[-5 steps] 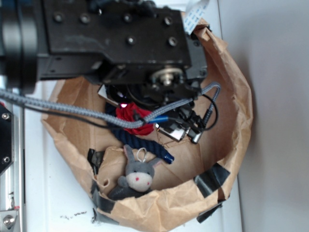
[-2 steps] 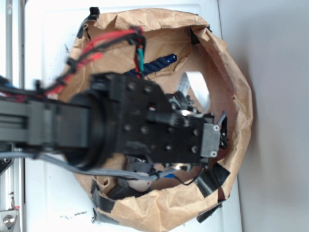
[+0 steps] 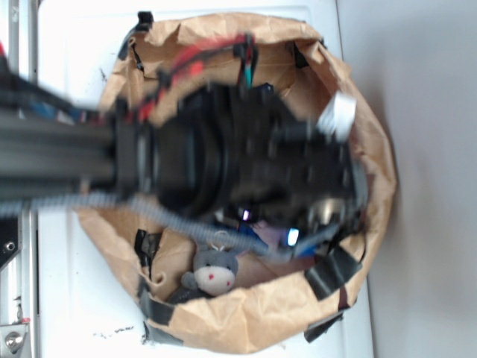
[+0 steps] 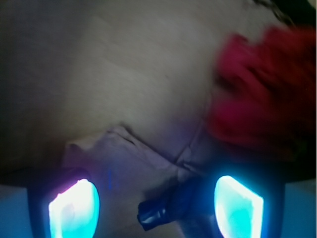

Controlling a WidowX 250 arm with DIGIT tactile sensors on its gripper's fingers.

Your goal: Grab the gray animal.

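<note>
We see the gray donkey [image 3: 211,271] lying against the near wall of the crumpled paper bag [image 3: 261,321], clear of the blurred arm [image 3: 223,164] above it. In the wrist view, our hand [image 4: 153,201] is spread open, its two glowing fingertips [image 4: 74,206] wide apart above the brown paper, with the red ball [image 4: 267,94] ahead and a dark rope end [image 4: 156,213] between them.

Contents of the paper bag [image 3: 373,171], seen from above

The gray animal [image 3: 211,270] lies in the bag against its near wall; my gripper [image 4: 156,203] hangs over the bag's middle, the paper ball [image 4: 267,99] ahead to its right, the rope [image 4: 168,208] end between my fingers [image 4: 74,208].
</note>
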